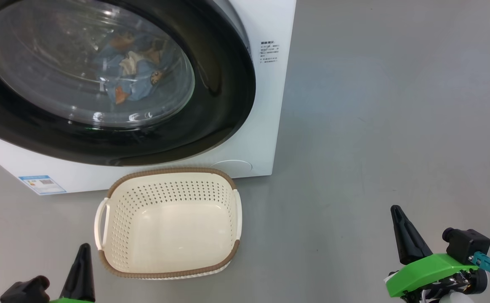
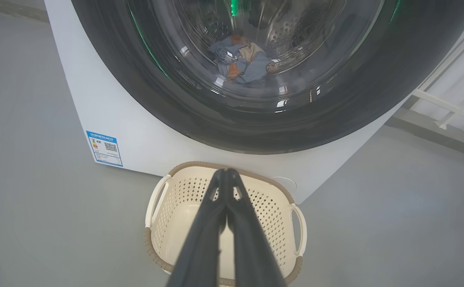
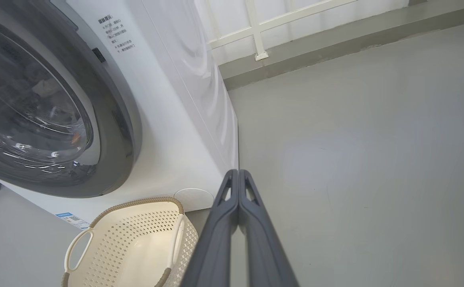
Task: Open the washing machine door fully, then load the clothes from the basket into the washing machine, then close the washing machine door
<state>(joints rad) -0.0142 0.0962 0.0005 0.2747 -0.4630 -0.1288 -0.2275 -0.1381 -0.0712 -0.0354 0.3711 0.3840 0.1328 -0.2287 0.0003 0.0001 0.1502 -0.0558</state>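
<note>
The washing machine (image 1: 266,105) is white, and its door (image 1: 224,84) lies flat against the front, a glossy black ring around clear glass. Behind the glass, the light-blue clothes (image 1: 133,69) with orange and cream prints rest in the drum; the left wrist view shows the clothes (image 2: 242,59) too. The basket (image 1: 169,223) stands on the floor before the machine, cream with a brown rim, nothing inside. My left gripper (image 2: 226,171) is shut, fingers pressed together just left of the basket (image 2: 272,207). My right gripper (image 3: 238,172) is shut and holds nothing, to the right of the basket (image 3: 136,243).
Grey floor (image 1: 396,126) stretches to the right of the machine. A blue label (image 1: 42,184) marks the machine's lower left corner. A white railing (image 3: 256,32) and a low grey ledge run behind the machine.
</note>
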